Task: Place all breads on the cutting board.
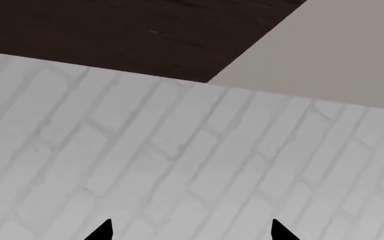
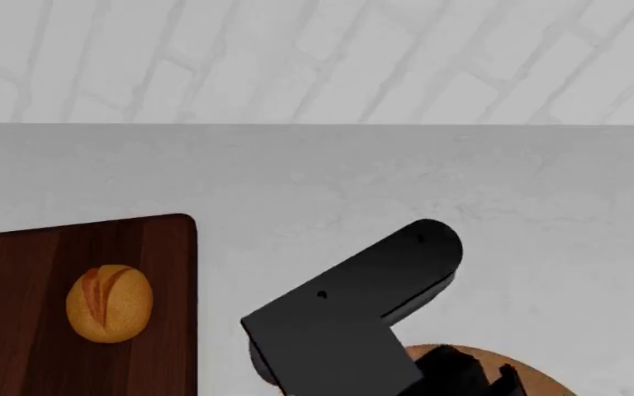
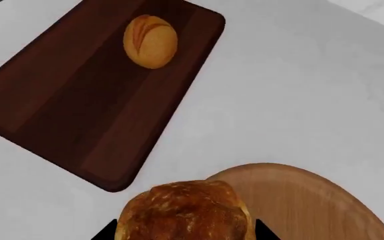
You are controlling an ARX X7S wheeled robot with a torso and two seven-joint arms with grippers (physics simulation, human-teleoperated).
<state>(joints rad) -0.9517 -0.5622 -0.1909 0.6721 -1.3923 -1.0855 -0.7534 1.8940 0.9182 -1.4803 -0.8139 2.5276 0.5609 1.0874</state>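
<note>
While the smooth oval golden roll with a slash on top (image 2: pixel 109 303) lies on the dark reddish-brown striped wooden cutting board (image 2: pixel 30 346), toward one end of it, the crusty, rougher brown roll (image 3: pixel 185 212) sits off the board, right between the two black fingertips (image 3: pixel 105 231) of our right gripper (image 3: pixel 184 231). We see the tips flanking it closely, though we cannot tell whether they actually press it. Behind that roll we find a round light-brown wooden plate (image 3: pixel 299 200), just beside the board's rounded corner but apart from it. The board and plate rest on a pale, faintly mottled countertop (image 2: pixel 350 190), backed by a white brick-patterned wall (image 2: pixel 317 58). Our left gripper (image 1: pixel 189 231) faces that brickwork, its fingers spread wide and holding nothing; a dark wood-grain panel (image 1: pixel 112 30) and a beige surface (image 1: pixel 332 50) show beyond.
</note>
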